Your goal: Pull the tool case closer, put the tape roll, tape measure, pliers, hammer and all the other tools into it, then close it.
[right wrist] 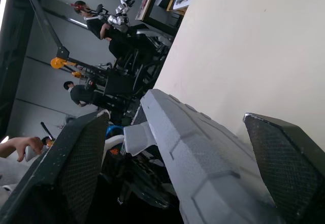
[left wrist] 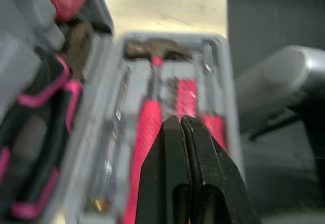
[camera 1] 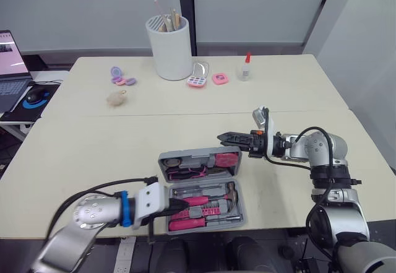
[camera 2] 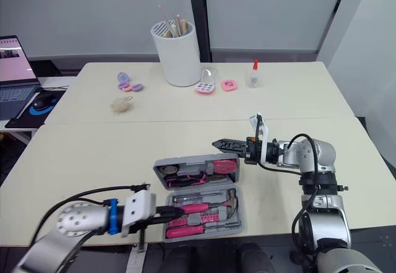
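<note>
The grey tool case (camera 1: 202, 189) lay open near the front edge of the pale table (camera 1: 93, 155), its lid tipped up behind the tray. A pink-handled hammer (camera 1: 209, 199) and other pink-gripped tools sat in the tray, and black-and-pink pliers (camera 1: 189, 173) were tucked into the lid. The left gripper (camera 1: 184, 204) reached in from the case's left side, its two black fingers pressed tight together with nothing between them, the tips low over the hammer's handle; I couldn't tell if they touched it. The right gripper (camera 1: 224, 138) hung at the lid's far right corner, fingers spread wide with the lid's grey edge between them. A white cup (camera 1: 169, 47) of sticks stood well back.
</note>
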Controlling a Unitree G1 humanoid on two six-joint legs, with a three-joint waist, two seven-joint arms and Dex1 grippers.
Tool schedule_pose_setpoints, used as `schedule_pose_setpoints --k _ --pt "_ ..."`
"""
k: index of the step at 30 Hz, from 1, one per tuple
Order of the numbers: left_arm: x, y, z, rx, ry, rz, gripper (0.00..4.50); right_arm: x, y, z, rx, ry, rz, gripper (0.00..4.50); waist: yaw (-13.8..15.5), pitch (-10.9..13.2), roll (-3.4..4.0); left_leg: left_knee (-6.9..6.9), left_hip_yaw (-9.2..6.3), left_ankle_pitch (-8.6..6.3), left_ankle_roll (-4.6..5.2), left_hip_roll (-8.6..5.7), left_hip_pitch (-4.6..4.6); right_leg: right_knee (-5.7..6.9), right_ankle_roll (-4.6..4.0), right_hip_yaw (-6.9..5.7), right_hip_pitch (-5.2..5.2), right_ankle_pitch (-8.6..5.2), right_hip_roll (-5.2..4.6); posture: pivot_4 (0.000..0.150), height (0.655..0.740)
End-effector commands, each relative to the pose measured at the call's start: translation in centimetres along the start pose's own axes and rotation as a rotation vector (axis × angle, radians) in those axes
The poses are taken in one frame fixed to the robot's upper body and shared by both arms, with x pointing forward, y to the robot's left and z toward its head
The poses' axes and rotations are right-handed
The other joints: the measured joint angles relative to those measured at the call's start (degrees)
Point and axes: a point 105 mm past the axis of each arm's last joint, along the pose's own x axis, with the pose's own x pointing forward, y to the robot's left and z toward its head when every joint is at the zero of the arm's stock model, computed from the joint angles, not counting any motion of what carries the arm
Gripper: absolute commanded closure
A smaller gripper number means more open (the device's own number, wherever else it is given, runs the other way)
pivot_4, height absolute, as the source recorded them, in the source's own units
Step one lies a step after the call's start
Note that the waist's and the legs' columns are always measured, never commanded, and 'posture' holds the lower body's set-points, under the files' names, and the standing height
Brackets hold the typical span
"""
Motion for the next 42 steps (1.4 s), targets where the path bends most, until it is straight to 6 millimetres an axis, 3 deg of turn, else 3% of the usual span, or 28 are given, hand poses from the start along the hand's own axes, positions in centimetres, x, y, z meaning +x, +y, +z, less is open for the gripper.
schedule_pose_setpoints --k 1,6,8,11,14,16,19,23,28,33,42 --pt "-1.9 -1.3 1.0 -0.006 -0.009 0.002 4.50 -0.6 2.5 -0.4 -0.043 0.039 0.055 0.02 0.0 0.1 0.04 0.00 0.02 0.00 0.00 -0.02 -0.01 0.01 0.00 -0.01 -0.02 0.00 -0.07 0.150 0.7400" --pt "-6.2 -2.5 -3.2 -0.148 0.161 0.082 4.50 -2.5 4.9 -4.3 -0.072 0.177 0.114 0.02 0.2 0.1 -0.01 -0.04 -0.02 0.00 0.00 -0.04 0.00 -0.04 0.01 -0.09 0.00 -0.12 -0.14 0.150 0.7400" --pt "-7.4 -1.4 -4.4 -0.161 0.200 0.174 4.50 -3.4 5.8 -6.1 -0.086 0.237 0.127 0.02 0.6 0.2 0.04 -0.07 -0.02 -0.01 0.00 -0.07 0.00 -0.10 0.17 -0.11 0.00 -0.27 -0.19 0.150 0.7400" --pt "-8.0 0.2 -5.7 -0.160 0.213 0.288 4.50 -3.6 5.7 -6.3 -0.152 0.214 0.052 0.02 0.6 0.2 0.01 -0.06 -0.05 0.00 0.00 -0.02 0.03 -0.11 0.17 -0.13 0.01 -0.31 -0.17 0.150 0.7400" --pt "-7.1 1.2 -5.8 -0.172 0.185 0.348 4.50 -3.6 4.4 -5.9 -0.407 0.218 -0.149 0.02 0.4 0.2 0.00 -0.05 -0.02 0.00 0.00 0.00 0.02 -0.09 0.20 -0.08 -0.01 -0.29 -0.14 0.150 0.7400" --pt "-6.0 1.7 -5.4 -0.164 0.163 0.360 4.50 -4.3 2.1 -5.0 -0.614 0.248 -0.324 0.38 0.4 0.2 0.00 -0.05 0.01 -0.01 -0.01 -0.01 -0.01 -0.21 0.22 -0.06 -0.01 -0.29 -0.16 0.150 0.7400" --pt "-4.4 1.8 -5.0 -0.163 0.150 0.342 4.50 -5.8 -1.2 -4.8 -0.875 0.374 -0.525 1.22 0.4 0.2 -0.11 -0.09 0.03 -0.01 -0.01 -0.03 -0.11 -0.50 0.34 -0.09 -0.01 -0.22 -0.18 0.150 0.7400" --pt "-2.8 2.4 -5.3 -0.157 0.163 0.347 4.50 -7.6 -4.3 -6.2 -1.159 0.640 -0.606 2.41 0.5 0.3 -0.15 -0.08 0.02 -0.01 -0.01 -0.05 -0.17 -0.58 0.36 -0.09 -0.01 -0.20 -0.20 0.150 0.7400" --pt "-1.5 2.9 -5.3 -0.153 0.184 0.343 4.50 -7.3 -5.4 -8.2 -1.220 0.721 -0.558 3.51 0.4 0.3 -0.21 -0.06 0.00 -0.01 -0.01 -0.03 -0.14 -0.52 0.36 -0.08 0.03 -0.18 -0.17 0.150 0.7400" --pt "-0.3 2.8 -5.2 -0.149 0.196 0.318 4.50 -6.1 -5.1 -9.7 -1.211 0.721 -0.497 4.49 0.5 0.3 -0.21 -0.04 -0.01 -0.01 -0.01 -0.04 -0.14 -0.48 0.36 -0.08 0.05 -0.18 -0.17 0.150 0.7400" --pt "2.3 2.8 -4.1 -0.154 0.157 0.300 4.50 -3.8 -3.2 -12.1 -1.164 0.709 -0.411 4.49 0.6 0.3 -0.23 0.00 -0.02 -0.01 -0.02 -0.07 -0.11 -0.44 0.39 -0.08 0.09 -0.16 -0.18 0.150 0.7400"
